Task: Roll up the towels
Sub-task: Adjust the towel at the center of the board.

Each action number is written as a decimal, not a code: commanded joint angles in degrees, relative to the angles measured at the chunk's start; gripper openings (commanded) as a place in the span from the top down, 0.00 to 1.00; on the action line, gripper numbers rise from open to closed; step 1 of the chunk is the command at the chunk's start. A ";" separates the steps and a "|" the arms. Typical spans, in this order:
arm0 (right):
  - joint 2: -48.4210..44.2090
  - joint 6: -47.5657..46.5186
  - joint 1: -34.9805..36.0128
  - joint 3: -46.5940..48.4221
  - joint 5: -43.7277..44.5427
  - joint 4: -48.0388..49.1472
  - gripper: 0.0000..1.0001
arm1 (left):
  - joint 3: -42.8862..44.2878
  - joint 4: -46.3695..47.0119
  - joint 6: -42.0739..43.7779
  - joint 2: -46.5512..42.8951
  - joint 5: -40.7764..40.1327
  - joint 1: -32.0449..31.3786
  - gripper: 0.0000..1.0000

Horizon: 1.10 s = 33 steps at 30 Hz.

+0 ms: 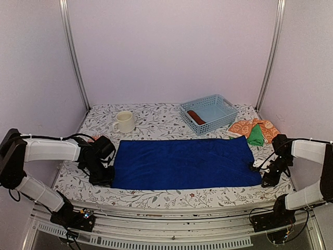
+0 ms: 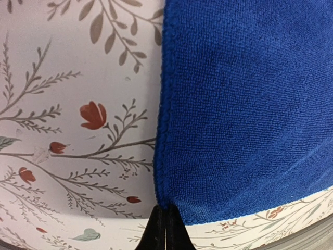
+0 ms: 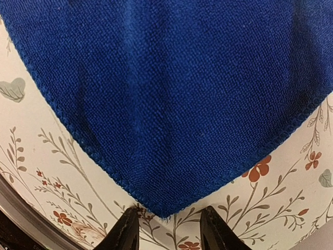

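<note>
The blue towel [image 1: 186, 162] lies flat across the counter [image 1: 156, 117]. The wrist views show the left pincer [image 2: 166, 232] closed at its near-left corner, the right pincer [image 3: 169, 229] open, straddling the near-right.

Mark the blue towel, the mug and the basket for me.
blue towel [image 1: 187, 162], top view, middle of the cloth.
mug [image 1: 125, 122], top view, side wall.
basket [image 1: 222, 123], top view, near lattice wall.

Matt, nubbly blue terry towel [image 1: 187, 162] on a smooth printed tablecloth [image 1: 156, 117]
</note>
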 commanded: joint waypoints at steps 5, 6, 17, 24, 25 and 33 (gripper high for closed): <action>2.87 -1.29 0.82 0.37 -1.37 1.80 0.63 | -0.18 -1.28 0.81 -0.13 -1.06 0.21 1.00; 3.23 -1.39 0.94 0.38 -1.45 1.90 0.65 | -0.13 -1.46 0.93 -0.26 -1.05 0.21 1.00; -0.05 -4.54 1.23 -1.23 -0.72 -4.68 0.97 | 0.19 -5.81 0.52 -2.80 -1.48 0.25 1.00; -5.39 -7.16 1.23 -1.86 0.21 -11.85 0.97 | -0.14 -11.41 -0.62 -8.42 -0.24 0.21 1.00; -5.66 -7.37 1.29 -2.09 0.27 -12.67 0.97 | -0.24 -12.05 -0.76 -9.18 -0.17 0.19 1.00; -6.51 -7.10 1.25 -2.56 1.04 -13.95 0.97 | -2.84 -14.64 -2.22 -14.24 3.07 -0.05 1.00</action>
